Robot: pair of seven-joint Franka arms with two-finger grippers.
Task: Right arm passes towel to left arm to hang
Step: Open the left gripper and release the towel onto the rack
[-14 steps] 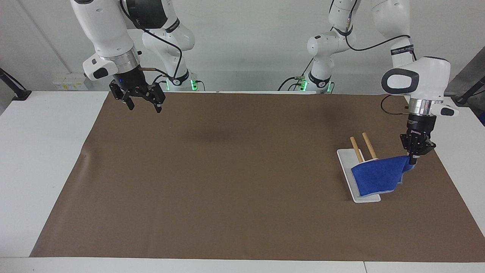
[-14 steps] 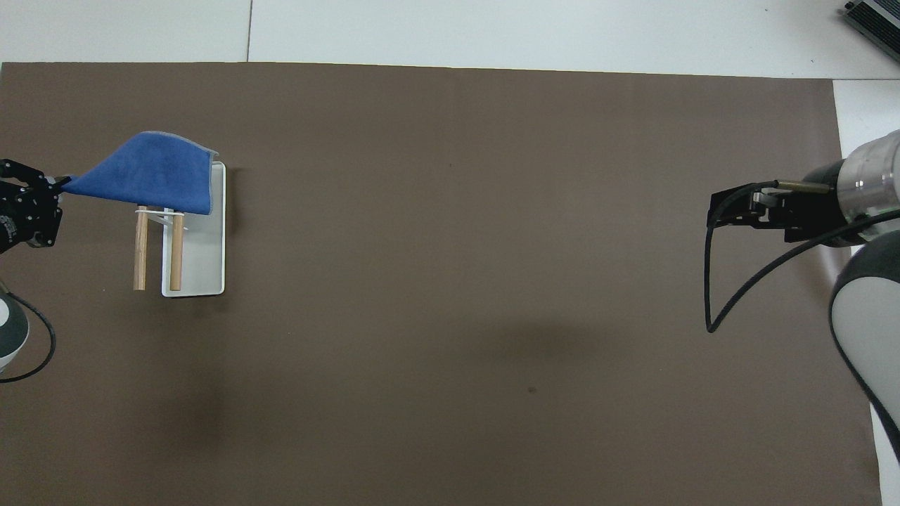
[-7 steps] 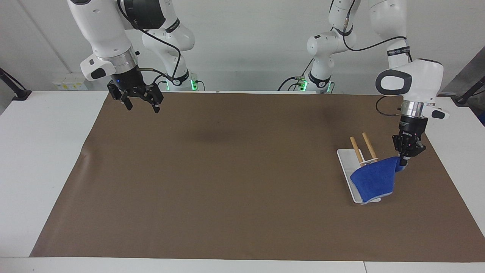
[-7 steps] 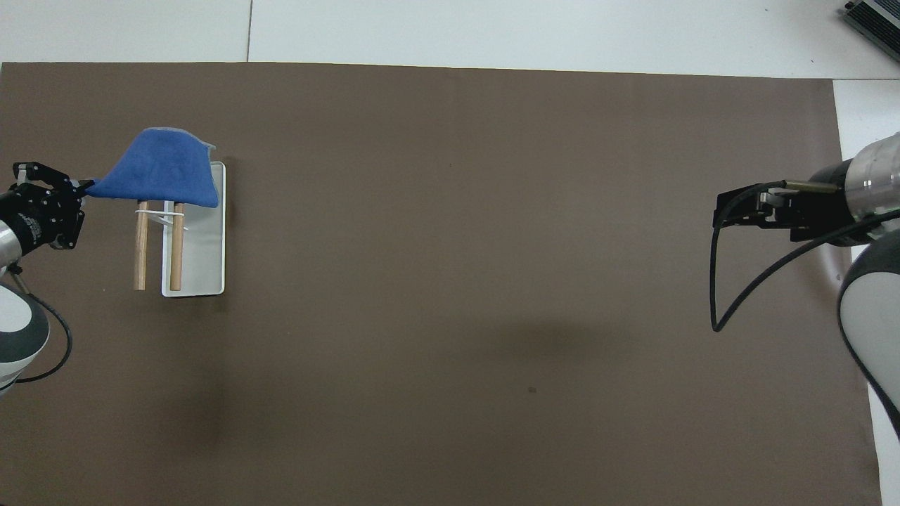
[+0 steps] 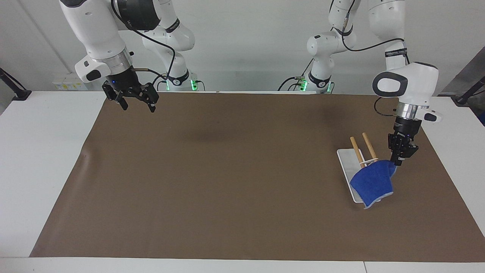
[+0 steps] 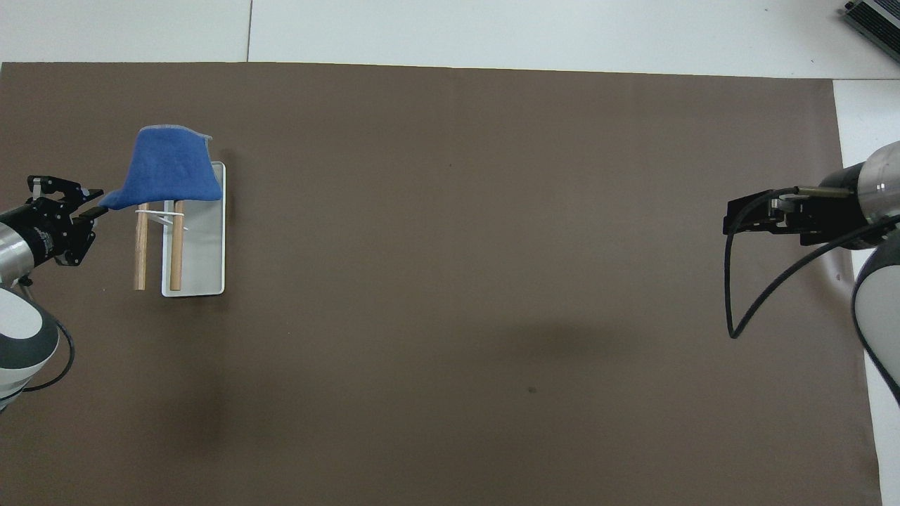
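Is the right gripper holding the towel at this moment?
No. The right gripper hangs bare over the right arm's end of the mat, while the towel is draped on the rack at the left gripper.

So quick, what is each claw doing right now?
Left tool: opening on a corner of the blue towel, which drapes over the wooden rack.
Right tool: open, holding nothing, waiting over its end of the table.

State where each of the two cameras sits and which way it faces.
Facing view: high across the table, facing both arms; left gripper at the towel, right gripper waiting.
Overhead view: above the robots' end, looking steeply down; only grippers and wrists show.
Shared: towel draped over the wooden rack, brown mat.
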